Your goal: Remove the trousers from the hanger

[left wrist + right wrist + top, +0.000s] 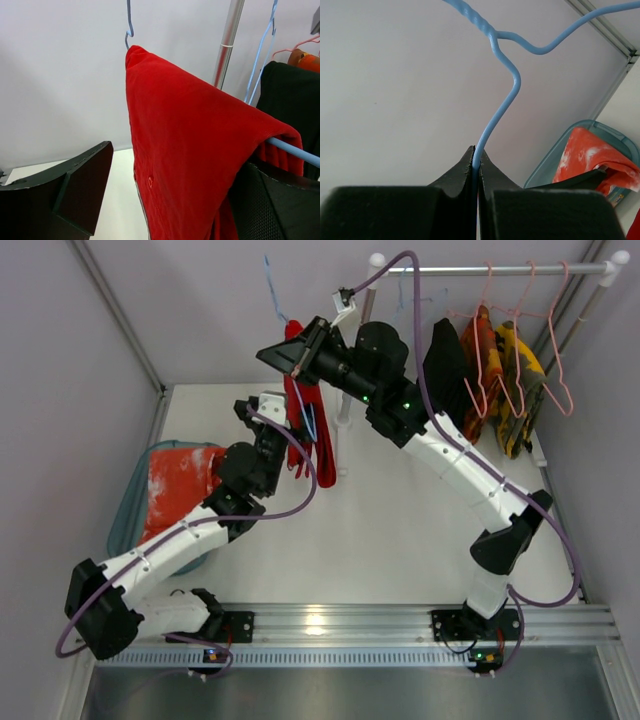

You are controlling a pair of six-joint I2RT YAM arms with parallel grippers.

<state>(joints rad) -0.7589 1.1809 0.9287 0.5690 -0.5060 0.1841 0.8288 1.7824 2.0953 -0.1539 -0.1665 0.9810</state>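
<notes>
You have two trousers in view. The red trousers [190, 140] hang folded over the bar of the blue hanger [505, 100], in the air above the back of the table [400, 530] and left of the upright pole [227, 40]. The blotchy trousers [180, 490], orange-red with whitish patches, lie bunched in the bin [125, 510] at the table's left edge, off any hanger.

Your right gripper [476, 160] is clenched on the blue hanger's wire just below the twisted neck, with the two fingers pressed together around it. Your left gripper [177, 165] is spread wide, one finger on each side of the hanging red trousers. The cloth lies close against the right-hand finger and stands apart from the left-hand one. Nothing is pinched yet.

As for hangers, you have the blue one in hand and three pink hangers [478, 365] hooked on the rail [500, 270] at the back right. The left wrist view also shows a second blue hanger [260, 55] above the black garment [445, 355].

That black garment hangs from the rail just right of your right arm's wrist. Beyond it are two yellow-and-orange garments [515, 380], side by side among the pink hangers. The pole stands just beside the red trousers on their right, between them and the black garment. From above, your right gripper crosses over the red trousers below their top end, which still shows.
</notes>
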